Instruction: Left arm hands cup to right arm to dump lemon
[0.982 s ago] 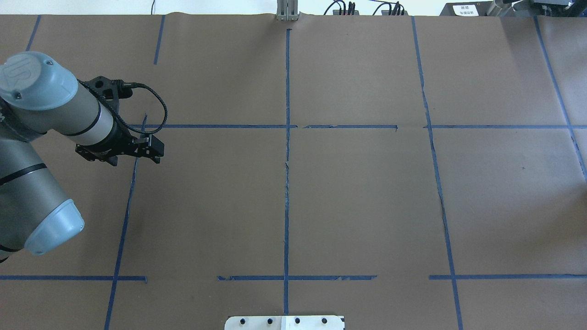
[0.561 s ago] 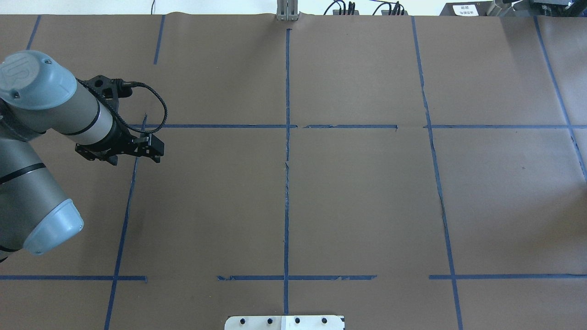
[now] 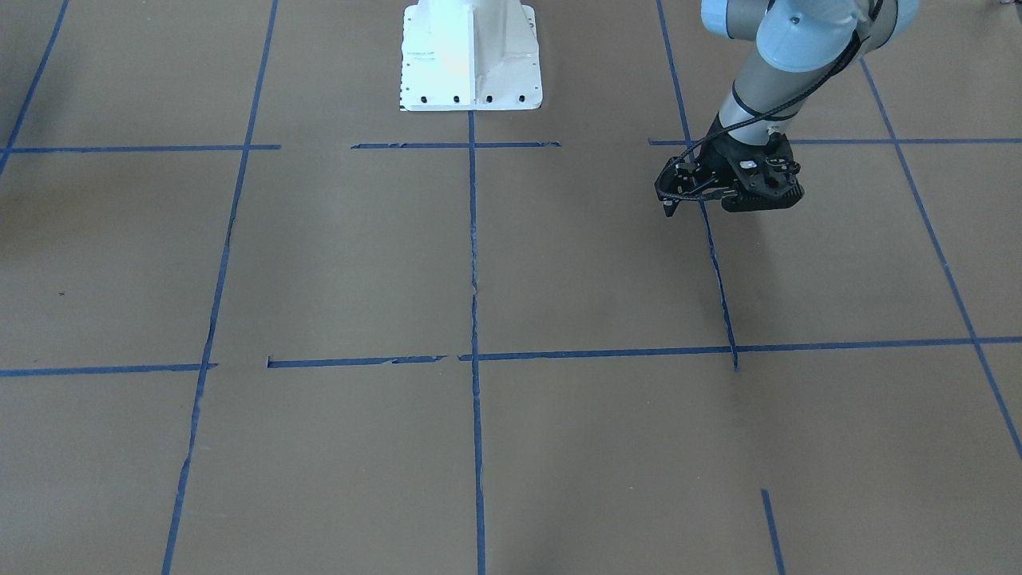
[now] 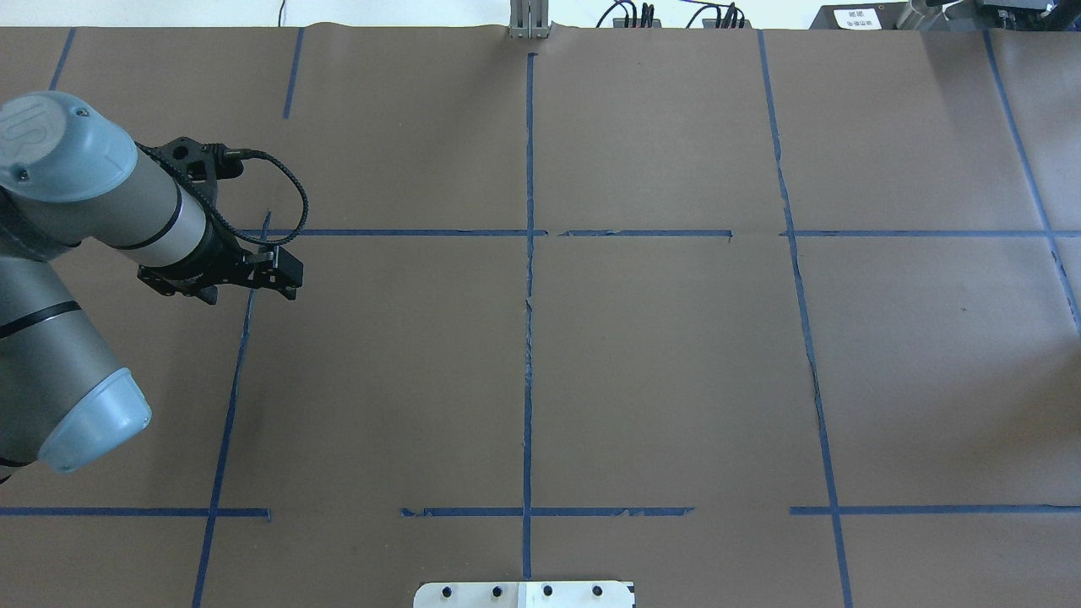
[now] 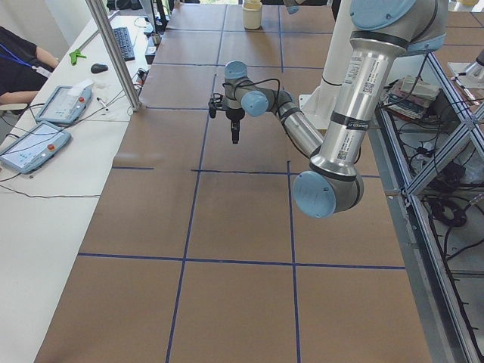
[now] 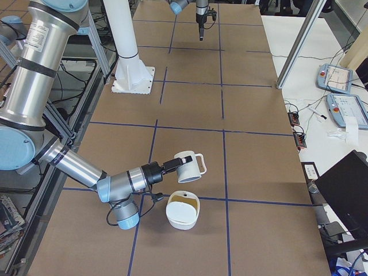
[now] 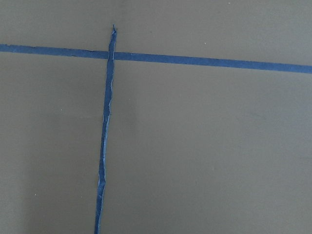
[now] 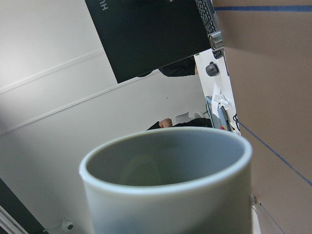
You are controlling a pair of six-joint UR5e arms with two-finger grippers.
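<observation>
My left gripper is empty and wide open, hanging above a blue tape crossing at the table's left; it also shows in the front view and the left view. The left wrist view shows only tape and paper. My right gripper shows only in the right view, at the white cup, which hangs tilted over a white bowl. The right wrist view looks straight into the cup's grey inside, held aloft. A faint yellow-green patch there may be the lemon; I cannot tell.
The brown paper table carries a grid of blue tape lines. The robot's white base stands at the table's robot side. An operators' desk with pendants and a metal post run along the far edge.
The left arm's elbow and forearm have drifted slightly toward the view's upper left. Its gripper has hardly moved and stays the same.
</observation>
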